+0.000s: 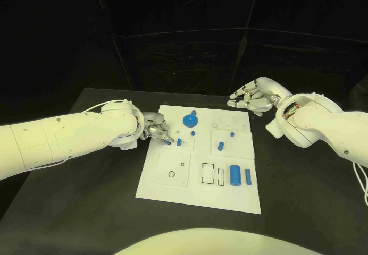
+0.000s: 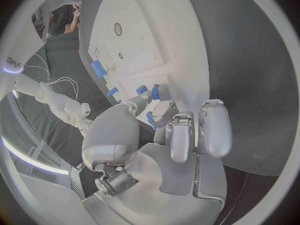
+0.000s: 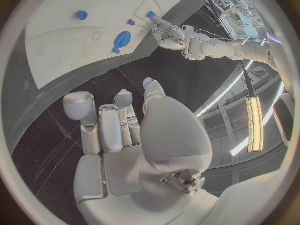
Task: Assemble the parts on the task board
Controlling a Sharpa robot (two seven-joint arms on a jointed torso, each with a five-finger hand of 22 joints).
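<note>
We see the left hand (image 1: 156,129) over the task board's (image 1: 173,188) left edge, pinching a small blue part (image 1: 168,142) at its fingertips. The right hand (image 1: 257,95) hovers beyond the board's far right corner, fingers curled, holding nothing.

The counter (image 1: 84,212) is black with a matte top, and its far edge runs across the scene at a slight slant. Behind it hangs a dark backdrop (image 1: 184,48), near black, crossed by thin pale lines that look like seams or frame bars, one level and a few upright. In the right wrist view, long bright strip lights (image 3: 254,122) glow on what seems a ceiling, with cluttered shelving or equipment (image 3: 234,7) beyond, too small to make out. The floor cannot be told from these views.
</note>
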